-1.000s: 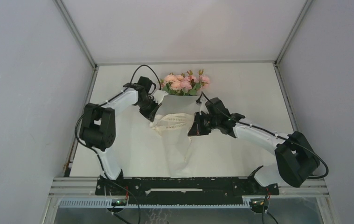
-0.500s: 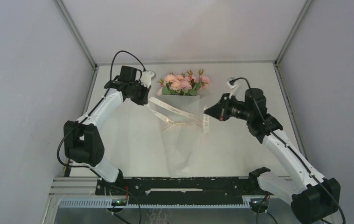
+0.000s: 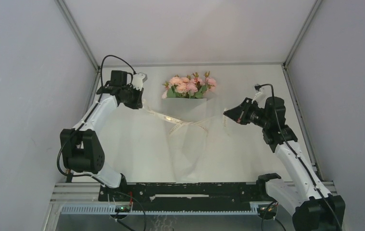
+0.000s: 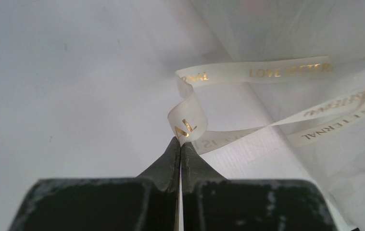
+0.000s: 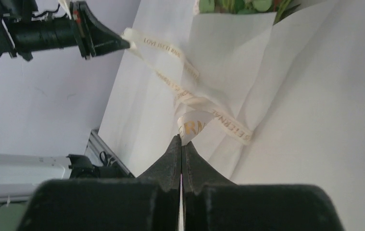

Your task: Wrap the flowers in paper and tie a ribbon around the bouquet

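The bouquet lies at the table's middle, with pink flowers (image 3: 188, 86) at the far end of a white paper (image 3: 190, 149) cone. A cream ribbon (image 3: 180, 123) with gold lettering crosses the cone's upper part and crosses over itself near the cone's middle. My left gripper (image 3: 141, 103) is shut on the ribbon's left end, up and left of the cone. My right gripper (image 3: 225, 114) is shut on the other end, right of the cone. In the left wrist view the gripper (image 4: 181, 140) pinches a curl of ribbon (image 4: 267, 72). In the right wrist view the gripper (image 5: 181, 138) pinches the ribbon (image 5: 170, 65).
Grey enclosure walls stand on the left, right and back of the white table (image 3: 122, 144). A black mounting rail (image 3: 190, 190) runs along the near edge between the arm bases. The left arm's gripper (image 5: 118, 43) also shows in the right wrist view.
Both arms have swung outward from the cone, left arm to the far left, right arm to the right. The ribbon's loose loops have been drawn out into a longer, flatter band.
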`<state>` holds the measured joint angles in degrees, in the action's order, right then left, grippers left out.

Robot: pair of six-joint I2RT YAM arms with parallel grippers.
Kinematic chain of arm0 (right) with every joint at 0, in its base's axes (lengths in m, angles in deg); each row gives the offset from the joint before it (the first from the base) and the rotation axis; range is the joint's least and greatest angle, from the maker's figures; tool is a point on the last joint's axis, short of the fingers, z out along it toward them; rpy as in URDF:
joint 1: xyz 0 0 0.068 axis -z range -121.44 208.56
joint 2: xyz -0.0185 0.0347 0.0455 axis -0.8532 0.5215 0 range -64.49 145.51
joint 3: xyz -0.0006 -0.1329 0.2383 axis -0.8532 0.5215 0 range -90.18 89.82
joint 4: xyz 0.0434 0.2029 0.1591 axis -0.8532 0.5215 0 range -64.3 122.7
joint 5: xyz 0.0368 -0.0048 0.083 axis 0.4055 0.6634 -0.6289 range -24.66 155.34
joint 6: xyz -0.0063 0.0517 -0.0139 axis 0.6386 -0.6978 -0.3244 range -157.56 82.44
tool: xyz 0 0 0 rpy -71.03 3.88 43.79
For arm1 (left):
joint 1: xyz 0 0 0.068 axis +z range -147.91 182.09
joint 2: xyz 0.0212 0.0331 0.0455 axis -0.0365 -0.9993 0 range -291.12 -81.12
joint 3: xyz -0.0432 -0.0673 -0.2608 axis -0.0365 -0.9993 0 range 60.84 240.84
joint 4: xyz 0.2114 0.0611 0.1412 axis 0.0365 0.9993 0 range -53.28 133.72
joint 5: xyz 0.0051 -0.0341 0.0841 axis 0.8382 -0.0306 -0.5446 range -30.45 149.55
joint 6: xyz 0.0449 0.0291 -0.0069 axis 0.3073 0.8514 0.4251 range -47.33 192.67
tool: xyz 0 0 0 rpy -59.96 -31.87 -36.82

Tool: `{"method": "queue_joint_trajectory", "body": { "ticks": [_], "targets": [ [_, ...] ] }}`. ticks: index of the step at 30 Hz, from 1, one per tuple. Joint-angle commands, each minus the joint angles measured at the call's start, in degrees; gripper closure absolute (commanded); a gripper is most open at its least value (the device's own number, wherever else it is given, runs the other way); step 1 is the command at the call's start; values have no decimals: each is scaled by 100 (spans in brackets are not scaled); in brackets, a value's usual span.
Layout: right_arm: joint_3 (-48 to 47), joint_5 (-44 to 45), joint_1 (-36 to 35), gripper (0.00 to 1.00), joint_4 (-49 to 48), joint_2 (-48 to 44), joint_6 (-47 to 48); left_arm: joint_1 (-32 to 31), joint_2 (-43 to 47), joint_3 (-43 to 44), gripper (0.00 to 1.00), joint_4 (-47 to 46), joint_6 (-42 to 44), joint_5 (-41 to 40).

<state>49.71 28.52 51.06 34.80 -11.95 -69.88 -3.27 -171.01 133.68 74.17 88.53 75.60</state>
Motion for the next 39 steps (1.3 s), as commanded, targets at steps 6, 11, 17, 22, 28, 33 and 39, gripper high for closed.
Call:
{"method": "queue_joint_trajectory", "body": {
  "ticks": [6,11,17,22,28,33,39],
  "targets": [
    [-780,1362,-1993,100,-165,608,673,-188,278,5,100,-9,-316,767],
    [-1139,1541,-2380,100,-264,1035,857,-431,426,-25,100,68,-270,699],
    [-1764,1897,-3014,100,-92,1414,1304,-700,681,-111,100,95,-261,640],
    [-2328,2145,-3729,100,-308,1386,1957,-877,823,-79,100,109,-265,584],
    [-2900,1952,-3887,100,-563,1119,2246,-900,575,-139,100,82,-314,550],
    [-3135,1827,-4077,100,-684,979,2400,-1034,328,-200,100,70,-284,555],
    [-3195,1995,-4180,100,-574,1017,2523,-1148,351,-221,100,25,-295,542]
  ]
}}
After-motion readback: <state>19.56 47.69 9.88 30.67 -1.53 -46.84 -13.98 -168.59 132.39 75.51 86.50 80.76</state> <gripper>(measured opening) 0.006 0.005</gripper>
